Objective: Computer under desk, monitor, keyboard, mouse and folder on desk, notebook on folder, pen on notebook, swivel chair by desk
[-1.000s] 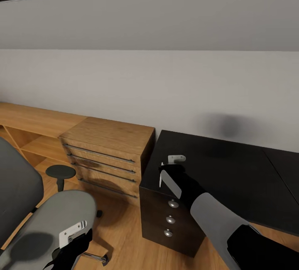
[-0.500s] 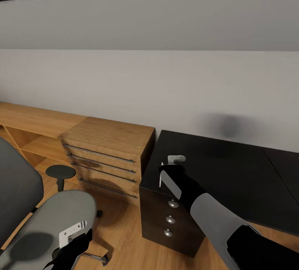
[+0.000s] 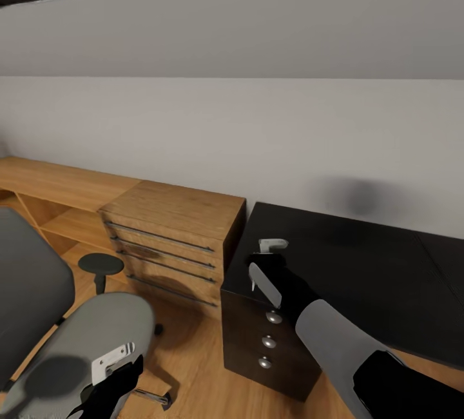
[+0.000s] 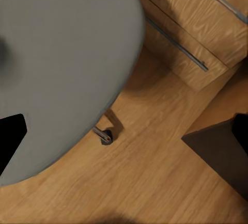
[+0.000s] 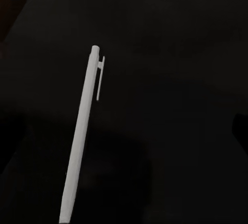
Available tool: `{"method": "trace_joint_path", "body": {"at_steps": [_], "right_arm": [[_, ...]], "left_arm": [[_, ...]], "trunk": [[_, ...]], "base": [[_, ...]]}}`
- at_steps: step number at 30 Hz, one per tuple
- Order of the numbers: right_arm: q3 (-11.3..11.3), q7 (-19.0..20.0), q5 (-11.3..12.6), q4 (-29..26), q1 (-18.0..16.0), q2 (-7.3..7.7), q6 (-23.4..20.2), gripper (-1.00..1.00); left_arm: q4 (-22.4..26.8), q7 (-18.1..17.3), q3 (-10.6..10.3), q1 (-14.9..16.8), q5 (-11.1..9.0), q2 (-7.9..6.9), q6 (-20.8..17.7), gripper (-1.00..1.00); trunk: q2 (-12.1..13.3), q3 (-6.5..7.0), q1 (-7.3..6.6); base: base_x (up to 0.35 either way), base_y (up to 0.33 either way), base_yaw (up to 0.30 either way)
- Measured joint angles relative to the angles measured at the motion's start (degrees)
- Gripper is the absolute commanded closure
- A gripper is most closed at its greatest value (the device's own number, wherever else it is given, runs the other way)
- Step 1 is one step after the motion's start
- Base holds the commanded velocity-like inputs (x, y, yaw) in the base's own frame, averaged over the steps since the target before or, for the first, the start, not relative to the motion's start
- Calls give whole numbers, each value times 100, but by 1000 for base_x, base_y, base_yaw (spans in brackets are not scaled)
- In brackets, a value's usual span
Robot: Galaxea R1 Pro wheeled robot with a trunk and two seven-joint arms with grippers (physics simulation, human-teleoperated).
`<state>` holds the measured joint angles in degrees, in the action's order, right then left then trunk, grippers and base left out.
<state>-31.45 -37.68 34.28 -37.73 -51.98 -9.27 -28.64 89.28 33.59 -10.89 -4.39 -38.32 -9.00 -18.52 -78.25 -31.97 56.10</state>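
Note:
The glossy black desk (image 3: 361,264) fills the right, its three silver-knobbed drawers (image 3: 269,341) facing me. My right gripper (image 3: 265,256) hovers over the desk's left end and seems open, its dark fingers (image 5: 241,127) barely showing against the black top. The white pen (image 5: 82,131) appears to lie on the desk just under it, seen as a thin pale line (image 3: 252,281) beside the gripper. The grey swivel chair (image 3: 96,335) stands at the lower left with a bare seat (image 4: 57,64). My left gripper (image 3: 122,370) hangs open over the seat's near edge, empty.
A low light-wood dresser (image 3: 174,225) sits against the desk's left side, with a long wooden shelf unit (image 3: 58,180) running further left. The chair's black armrest (image 3: 101,264) and a caster (image 4: 106,136) stand over the wood floor (image 3: 187,354) between chair and desk.
The whole view has shifted slightly, so the camera moved. Both arms keep their pose.

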Motion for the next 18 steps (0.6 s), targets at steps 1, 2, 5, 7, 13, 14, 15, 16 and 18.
{"method": "trace_joint_path", "body": {"at_steps": [1, 2, 5, 7, 13, 14, 15, 16, 18], "right_arm": [[4, 0, -6, -7, 6, 6, 0, -100], [5, 0, -7, -7, 7, 7, 0, -100], [5, 0, -8, -9, 8, 8, 0, -100], [7, 0, -8, -12, 7, 12, 0, -100], [8, 0, -8, -17, 8, 27, 0, -100], [8, 0, -8, -17, 9, 30, 0, -100], [8, 0, -8, -17, 9, 33, 0, -100], [8, 2, -8, -16, 9, 35, 0, -100], [8, 6, -8, -17, 9, 52, 0, -100]], "left_arm": [[0, 0, 0, -1, 0, 0, 0, -100], [0, 0, 0, -2, 0, 0, 0, -100], [0, 1, -2, -1, -1, 0, 0, -100], [0, 0, -5, -1, 0, 0, 0, -100], [0, 0, -8, 1, 1, 0, -7, -100], [0, 0, -8, 2, 1, 0, -7, -100], [0, 0, -8, 3, 1, 0, -8, -100], [0, 0, -8, 2, 1, 0, -8, -100], [9, 0, -14, 4, 1, 0, -9, -100]], "trunk": [[0, 0, 0], [0, 0, 0], [0, 0, 0], [0, 0, 0], [0, 0, 0], [0, 0, 0], [0, 0, 0], [0, 0, 0], [0, 0, 0]], "base": [[0, 0, 267], [0, 0, 269], [0, 0, 166], [0, 0, 74], [0, 0, 29], [0, 0, 11], [0, 0, 9], [0, 0, 4], [0, 0, 3]]}}
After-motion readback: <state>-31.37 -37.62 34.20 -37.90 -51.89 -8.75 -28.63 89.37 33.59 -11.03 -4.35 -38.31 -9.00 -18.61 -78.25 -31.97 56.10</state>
